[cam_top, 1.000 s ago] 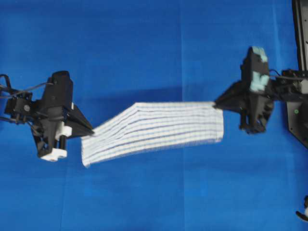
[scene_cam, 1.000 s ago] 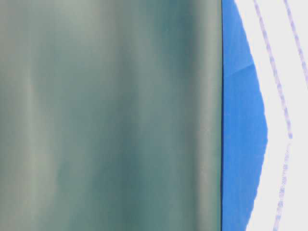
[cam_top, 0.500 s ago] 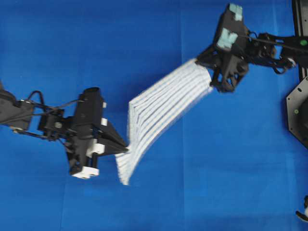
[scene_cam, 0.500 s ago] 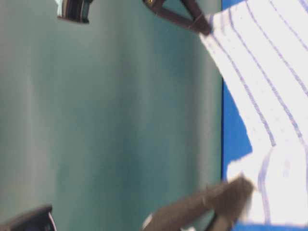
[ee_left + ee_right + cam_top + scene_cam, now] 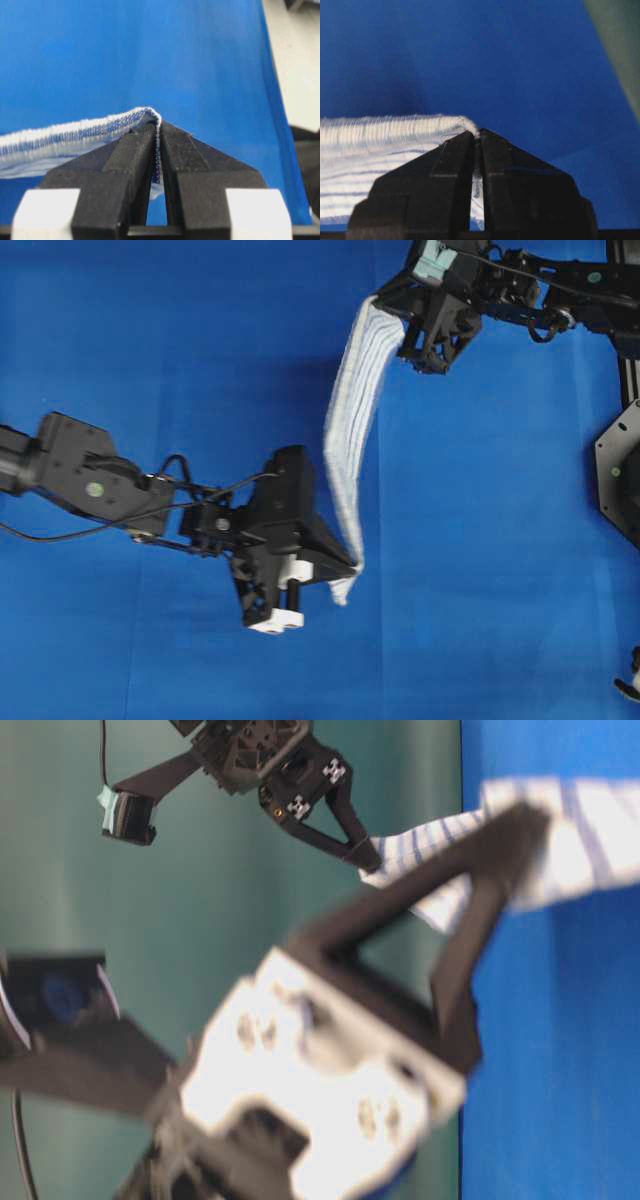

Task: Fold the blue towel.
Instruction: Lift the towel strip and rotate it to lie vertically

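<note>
So the blue table covering fills the whole overhead view, and everything else is placed relative to it. The blue-striped white towel isn't lying on it at all – it hangs above it, strung between the two arms as a narrow band, long axis running from the far right area of the covering down toward the middle. The left gripper is pinched tight on the near end, the right gripper is clamped on the far end, and both wrist views show the hem squeezed between closed jaws. Neither arm is nearer – each owns a corner. My guess is the next move depends on lowering that span flat along its length.
</note>
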`<action>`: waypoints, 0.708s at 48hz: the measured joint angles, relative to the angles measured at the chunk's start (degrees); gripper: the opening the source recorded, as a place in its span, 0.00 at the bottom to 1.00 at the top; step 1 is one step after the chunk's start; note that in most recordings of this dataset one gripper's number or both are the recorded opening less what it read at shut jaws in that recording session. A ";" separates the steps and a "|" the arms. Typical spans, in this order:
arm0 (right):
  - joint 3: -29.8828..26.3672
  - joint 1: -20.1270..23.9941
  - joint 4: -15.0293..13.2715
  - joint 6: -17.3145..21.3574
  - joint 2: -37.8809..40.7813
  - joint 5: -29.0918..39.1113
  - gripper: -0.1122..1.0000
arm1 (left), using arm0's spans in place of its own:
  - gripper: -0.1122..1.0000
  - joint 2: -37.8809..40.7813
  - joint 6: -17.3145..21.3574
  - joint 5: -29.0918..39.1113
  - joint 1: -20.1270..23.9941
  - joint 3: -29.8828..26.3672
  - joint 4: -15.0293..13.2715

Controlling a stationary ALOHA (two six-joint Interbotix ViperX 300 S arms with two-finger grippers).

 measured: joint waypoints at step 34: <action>-1.49 -3.08 -1.76 -0.09 0.26 1.23 0.14 | 0.12 5.71 0.79 -4.75 0.70 -7.21 0.18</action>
